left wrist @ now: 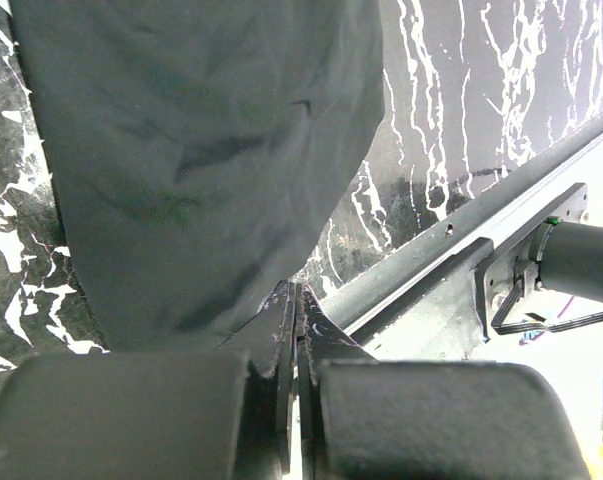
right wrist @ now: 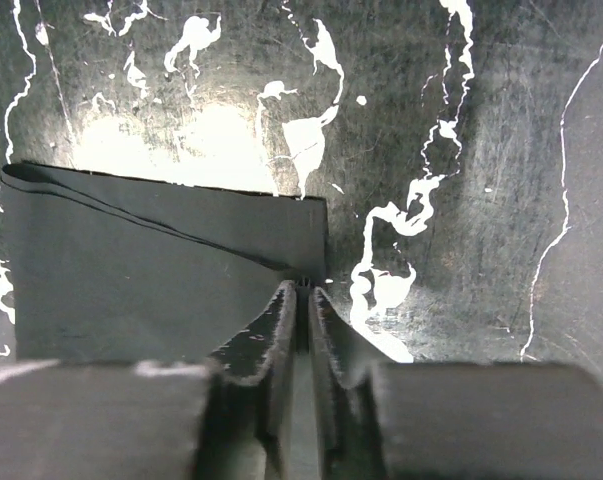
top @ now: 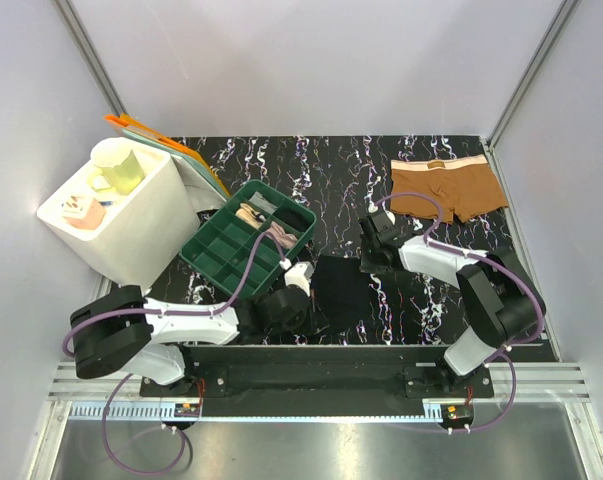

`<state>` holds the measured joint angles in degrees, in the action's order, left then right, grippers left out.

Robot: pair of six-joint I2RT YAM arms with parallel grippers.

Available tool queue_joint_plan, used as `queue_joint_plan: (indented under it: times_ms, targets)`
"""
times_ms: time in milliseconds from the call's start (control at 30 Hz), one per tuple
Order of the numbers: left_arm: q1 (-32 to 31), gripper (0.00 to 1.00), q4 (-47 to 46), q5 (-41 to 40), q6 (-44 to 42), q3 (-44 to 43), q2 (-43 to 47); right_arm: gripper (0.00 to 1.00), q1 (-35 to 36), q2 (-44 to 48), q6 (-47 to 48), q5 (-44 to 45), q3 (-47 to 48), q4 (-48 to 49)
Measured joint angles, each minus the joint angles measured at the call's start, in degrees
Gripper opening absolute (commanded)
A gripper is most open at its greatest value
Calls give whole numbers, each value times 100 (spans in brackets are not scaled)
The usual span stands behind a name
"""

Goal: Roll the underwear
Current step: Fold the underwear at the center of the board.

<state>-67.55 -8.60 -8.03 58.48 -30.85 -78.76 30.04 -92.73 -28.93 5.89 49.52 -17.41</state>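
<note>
The black underwear (top: 343,288) lies folded on the black marbled table between the two arms. My left gripper (top: 314,306) is at its near left edge. In the left wrist view that gripper (left wrist: 297,292) is shut, with an edge of the black underwear (left wrist: 201,150) pinched at its tips. My right gripper (top: 367,262) is at the cloth's far right corner. Its jaws (right wrist: 307,288) are closed on the corner of the layered black underwear (right wrist: 131,290). The brown underwear (top: 446,190), with a pale waistband, lies flat at the back right, apart from both grippers.
A green compartment tray (top: 207,246) holding small items stands left of centre. A white bin (top: 131,230) with a yellow-green cup is at the far left, with orange and teal boards (top: 176,152) behind it. A metal rail (left wrist: 451,260) runs along the near table edge.
</note>
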Motion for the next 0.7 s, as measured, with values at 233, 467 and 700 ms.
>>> queue_joint_plan:
  times_ms: [233,467,700]
  targets:
    - [52,0,35,-68,0,0,166,0,-2,37,72,2,105,-70]
    - [87,0,85,-114,-2,24,271,1,-2,140,177,24,264,-208]
    - [118,0,179,-190,0,55,413,0,-2,15,330,76,557,-238]
